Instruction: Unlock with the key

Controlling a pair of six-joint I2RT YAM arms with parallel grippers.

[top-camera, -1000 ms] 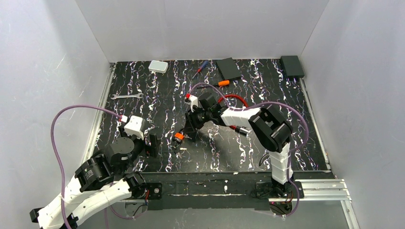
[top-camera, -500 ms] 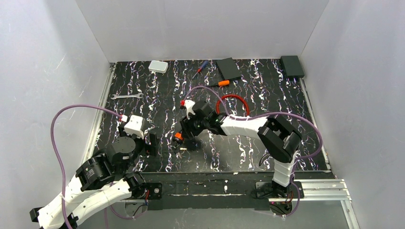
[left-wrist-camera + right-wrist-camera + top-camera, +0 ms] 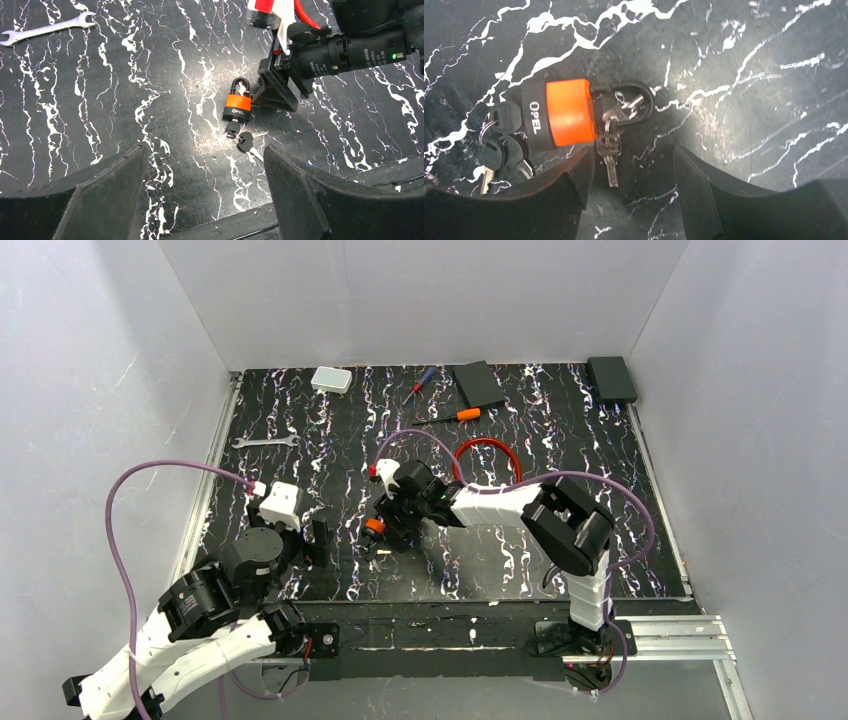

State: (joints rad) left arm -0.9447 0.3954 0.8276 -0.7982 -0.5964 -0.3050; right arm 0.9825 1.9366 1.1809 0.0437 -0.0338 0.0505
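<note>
Where the top view looks down on the black marbled table (image 3: 620, 490), the right arm reaches across to the left. The right gripper (image 3: 388, 523) sits just beside the orange padlock (image 3: 375, 528), near the middle of the front half. The left gripper (image 3: 316, 538) hangs high to the padlock's left, apart from it. Farther back lie a red cable (image 3: 487, 452), a wrench (image 3: 265, 441) and an orange-handled screwdriver (image 3: 455, 416) (all well away from the lock).

From the left wrist, that arm's fingers (image 3: 107, 200) stand spread wide with nothing between them. The padlock lies flat. The key (image 3: 232, 129), black-headed, sits against the padlock's base, with a second key (image 3: 245, 142) just beside it. The right gripper is close at the shackle end; whether it touches, I cannot tell.

From the right wrist, the key's head presses against the padlock's base at the left, but whether its bit is inside is hidden. A small silvery key (image 3: 608, 150) hangs from the shackle (image 3: 636, 102). Its blade lies in the gap between the right gripper's parted fingers (image 3: 694, 190), which grasp nothing.
</note>
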